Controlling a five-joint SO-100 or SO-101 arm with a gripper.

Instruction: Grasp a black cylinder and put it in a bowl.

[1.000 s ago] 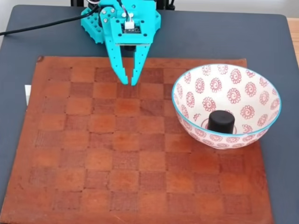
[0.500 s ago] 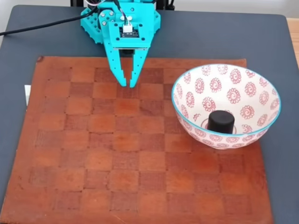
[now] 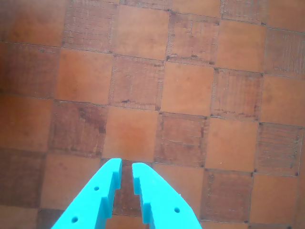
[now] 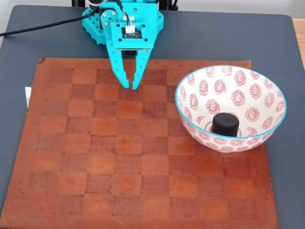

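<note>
The black cylinder (image 4: 225, 124) is standing upright at the bottom of the bowl (image 4: 191, 88), which is sitting on the right part of the brown checkered board (image 4: 95, 167) in the fixed view. Judging from this, the placing is done, and the step in hand is only to bring the arm to rest.

To do this well, the arm should be keeping away from the bowl, so that nothing is pushing its rim, and it should be moving slowly and stopping over the bare squares near its base. There is no need to come near the cylinder again.

The teal gripper (image 4: 129, 87) is hanging over the far edge of the board, well apart from the bowl, with the fingers pointing down and toward the camera. In the wrist view the gripper (image 3: 126, 164) is entering from the bottom edge; its two fingers are nearly together, with only a narrow gap between the tips, and they are holding nothing. Below them only board squares are lying.
</note>
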